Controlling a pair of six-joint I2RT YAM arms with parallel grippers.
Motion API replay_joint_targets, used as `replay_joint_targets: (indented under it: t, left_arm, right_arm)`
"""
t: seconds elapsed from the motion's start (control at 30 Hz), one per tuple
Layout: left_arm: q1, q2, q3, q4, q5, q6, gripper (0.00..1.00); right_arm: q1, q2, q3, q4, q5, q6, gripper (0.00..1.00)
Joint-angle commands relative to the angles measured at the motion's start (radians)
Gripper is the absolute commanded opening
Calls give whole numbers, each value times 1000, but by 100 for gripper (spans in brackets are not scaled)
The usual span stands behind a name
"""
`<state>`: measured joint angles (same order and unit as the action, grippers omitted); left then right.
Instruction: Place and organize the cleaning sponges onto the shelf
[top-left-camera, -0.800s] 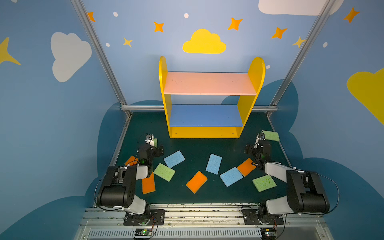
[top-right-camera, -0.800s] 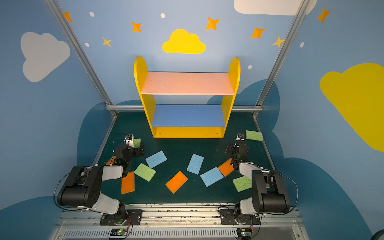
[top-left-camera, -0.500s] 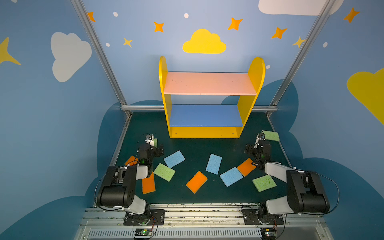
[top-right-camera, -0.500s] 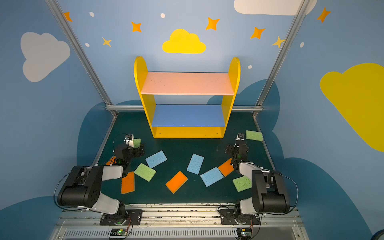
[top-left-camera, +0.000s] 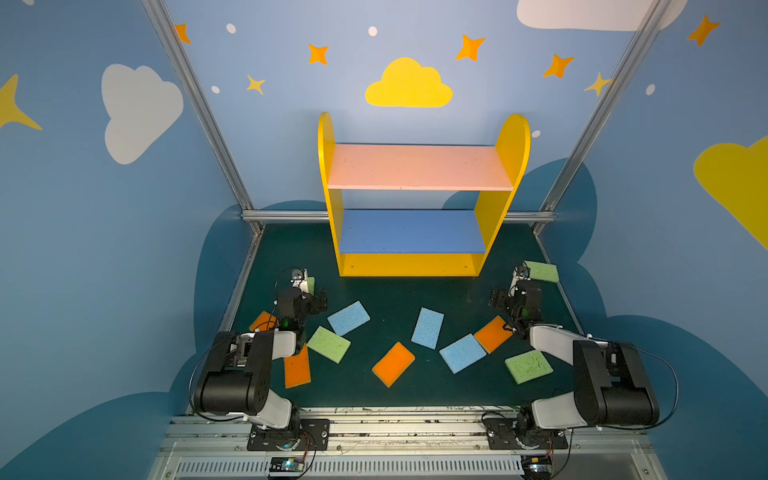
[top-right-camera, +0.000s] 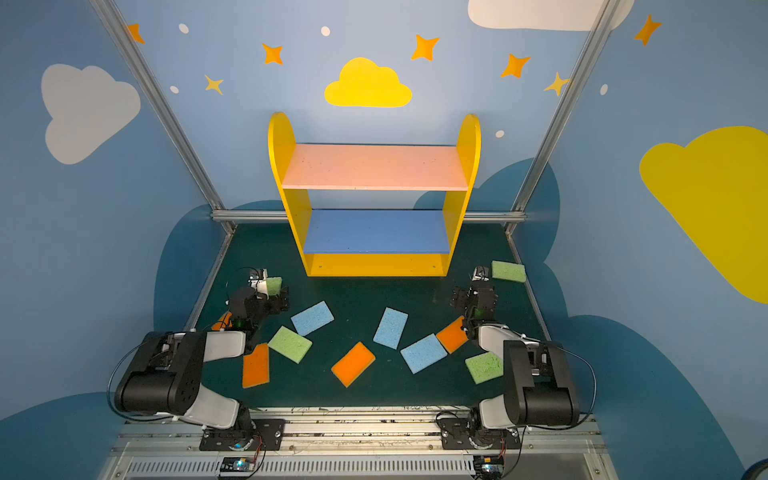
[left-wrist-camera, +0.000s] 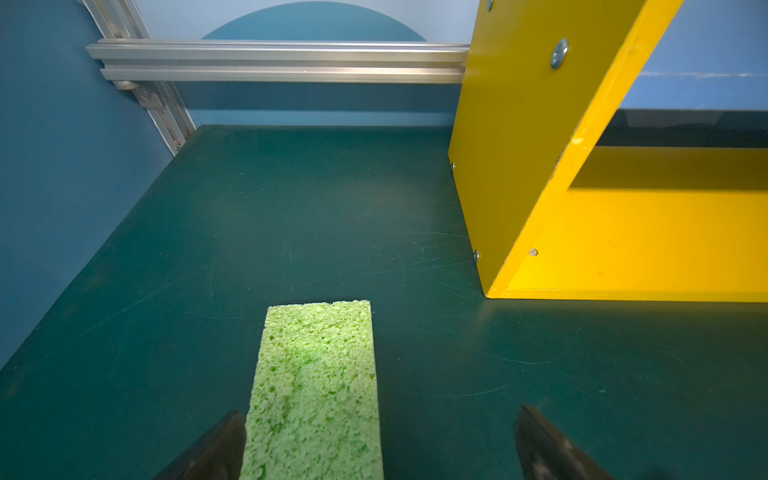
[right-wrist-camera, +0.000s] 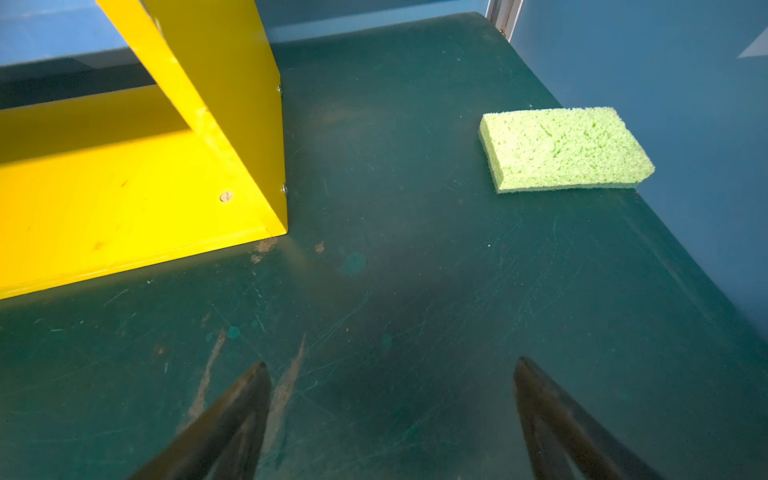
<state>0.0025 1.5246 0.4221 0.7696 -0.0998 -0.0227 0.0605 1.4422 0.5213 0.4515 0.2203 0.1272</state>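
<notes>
Shelf (top-left-camera: 415, 166) stands at 12 o'clock on the table (top-left-camera: 395, 299). Sponges (top-left-camera: 428, 327) lie scattered flat on the table from 9 to 3 o'clock. Left gripper (left-wrist-camera: 378, 413): jaws released, wide apart, a green sponge (left-wrist-camera: 316, 386) lying between them, close against one finger. Right gripper (right-wrist-camera: 391, 363): jaws released above the table; a second green sponge (top-left-camera: 540, 271) lies at its 1 o'clock

green sponges (top-left-camera: 328, 344): 4 | blue sponges (top-left-camera: 427, 327): 3 | orange sponges (top-left-camera: 393, 363): 4 | total: 11 | shelf (top-left-camera: 409, 264): 1 | arms (top-left-camera: 232, 376): 2
</notes>
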Motion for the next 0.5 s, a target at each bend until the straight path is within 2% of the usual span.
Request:
replay_joint_targets:
  t: [0.0, 0.47]
  left_arm:
    - [8, 0, -5, -9, 23, 3, 100]
    - [-5, 2, -5, -4, -3, 7, 100]
  right_arm:
    - [2, 1, -4, 2, 4, 7, 90]
    - [3, 1, -6, 2, 5, 6, 90]
